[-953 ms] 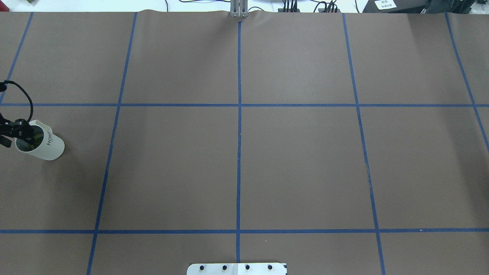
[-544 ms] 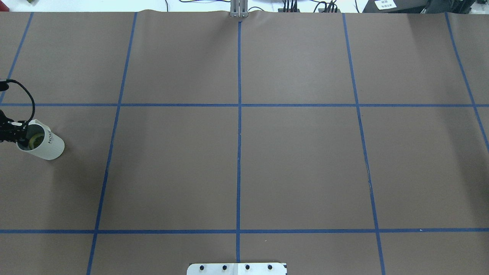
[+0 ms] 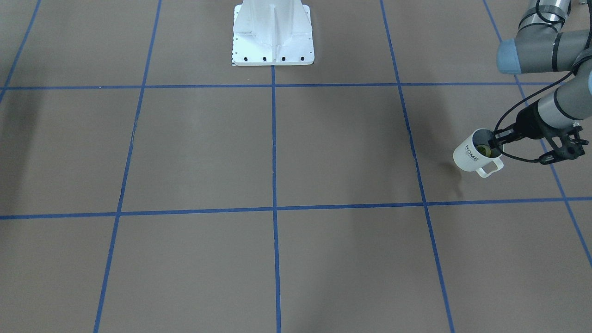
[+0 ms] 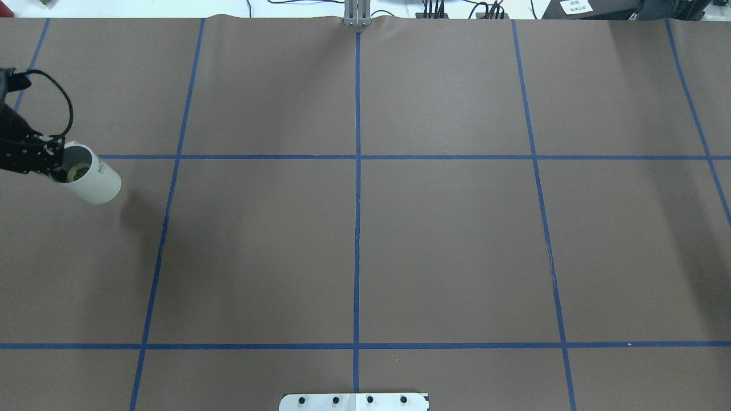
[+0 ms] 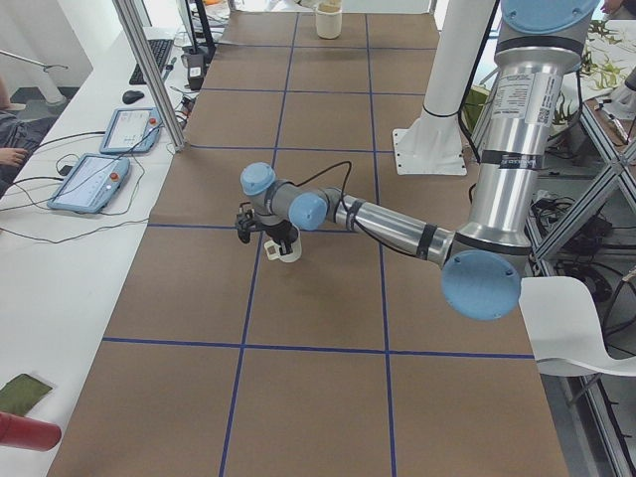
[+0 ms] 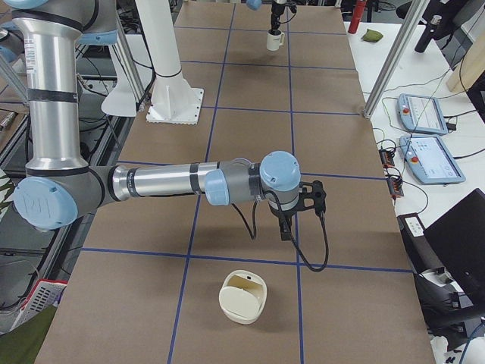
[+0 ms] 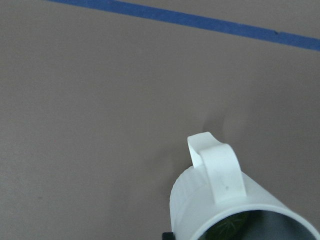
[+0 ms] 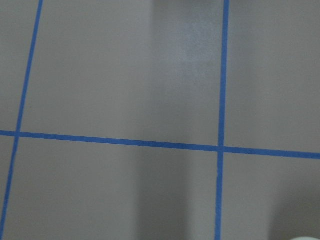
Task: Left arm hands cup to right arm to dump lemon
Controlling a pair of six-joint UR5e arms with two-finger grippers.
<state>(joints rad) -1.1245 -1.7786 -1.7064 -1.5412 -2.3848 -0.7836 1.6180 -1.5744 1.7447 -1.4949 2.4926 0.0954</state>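
Left gripper (image 3: 498, 140) clamped on the rim of the small white "HOME" cup (image 3: 471, 156), yellow-green lemon piece (image 3: 484, 149) inside.
Cup's tilted over the brown desk (image 3: 277, 152), well left of the white robot base (image 3: 273, 37). Level it, carry slow. Right gripper (image 6: 285, 233): empty; open or closed, can't tell.

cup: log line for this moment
left gripper shut on cup rim | cup above table | lemon inside | handover not yet

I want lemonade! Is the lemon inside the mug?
Inside. The yellow-green lemon shows within the white HOME mug, whose rim the left gripper grips.
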